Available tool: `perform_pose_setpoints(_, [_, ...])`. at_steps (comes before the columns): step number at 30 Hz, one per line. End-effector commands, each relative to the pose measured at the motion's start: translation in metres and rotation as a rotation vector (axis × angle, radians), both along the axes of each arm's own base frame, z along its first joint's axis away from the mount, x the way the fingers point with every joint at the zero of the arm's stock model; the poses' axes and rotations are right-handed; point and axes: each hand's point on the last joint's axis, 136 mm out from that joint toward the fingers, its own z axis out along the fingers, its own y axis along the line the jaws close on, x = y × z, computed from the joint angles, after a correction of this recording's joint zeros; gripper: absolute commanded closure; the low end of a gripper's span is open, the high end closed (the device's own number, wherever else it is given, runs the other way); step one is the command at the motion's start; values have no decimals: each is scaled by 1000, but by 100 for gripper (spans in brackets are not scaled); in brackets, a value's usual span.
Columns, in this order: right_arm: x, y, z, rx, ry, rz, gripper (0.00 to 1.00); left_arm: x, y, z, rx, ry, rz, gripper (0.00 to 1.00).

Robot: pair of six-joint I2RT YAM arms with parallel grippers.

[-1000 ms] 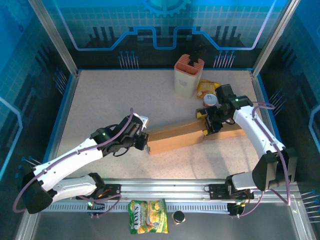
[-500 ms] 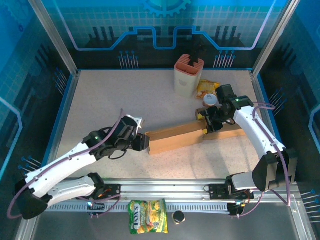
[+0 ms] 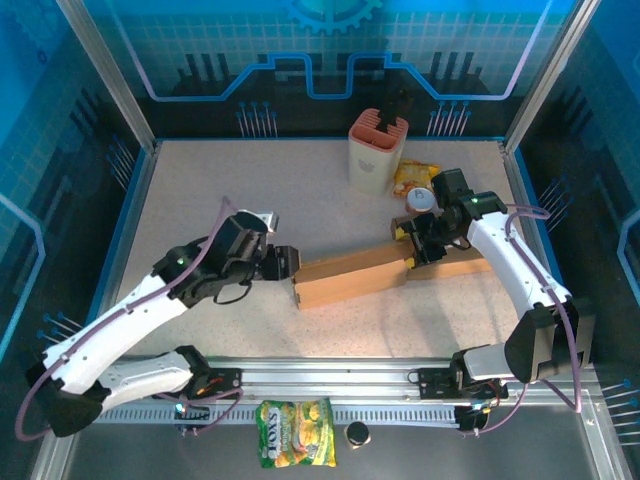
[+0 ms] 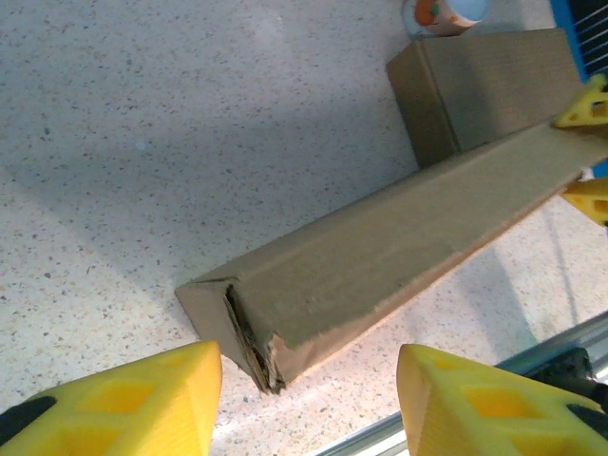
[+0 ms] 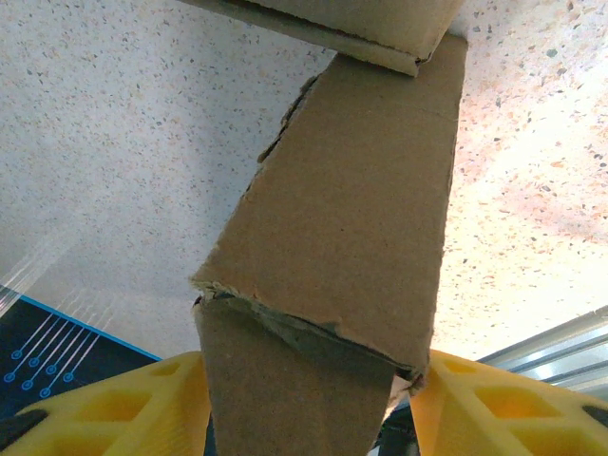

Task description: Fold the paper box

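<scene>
We see the paper box (image 3: pixel 350 278) lying as a long cardboard tube across the middle of the table (image 3: pixel 200 190), running from near the centre up toward the right edge. The left gripper (image 3: pixel 283 263) sits just off the box's left end with its jaws spread apart and holding nothing. In the left wrist view that end (image 4: pixel 252 332) lies ahead of the two yellow fingers (image 4: pixel 142 399), apart from both. The right gripper (image 3: pixel 412 250) is clamped across the box's far end. In the right wrist view the cardboard (image 5: pixel 351 218) fills the gap between its fingers (image 5: pixel 114 408).

From above, the right arm covers the gripped end, so we cannot tell how the flaps there stand. The left wrist view shows a torn, crumpled edge at the near end that the top view is too coarse to show. It also shows a second cardboard section (image 4: pixel 484 90) touching the tube's far side, partly hidden behind the tube.
</scene>
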Motion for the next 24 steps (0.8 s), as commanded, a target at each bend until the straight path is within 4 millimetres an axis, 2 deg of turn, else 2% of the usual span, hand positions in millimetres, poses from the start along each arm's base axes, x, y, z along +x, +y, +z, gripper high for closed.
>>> perform_pose_setpoints(1, [-12, -1, -7, -16, 54, -12, 44, 4, 0, -1, 14, 38, 1, 48])
perform_pose_setpoints(5, [-13, -1, -7, -15, 53, -11, 44, 7, -1, -13, 35, 71, 18, 53])
perform_pose_setpoints(9, [-13, 0, -8, -12, 51, -10, 44, 1, 0, -31, 44, 119, 19, 59])
perform_pose_setpoints(20, [-16, 0, -10, -11, 53, -2, 45, -9, 3, -55, 31, 157, 19, 62])
perform_pose_setpoints(24, [-15, -1, -9, -17, 37, 3, 44, -9, 4, -55, 33, 147, 16, 63])
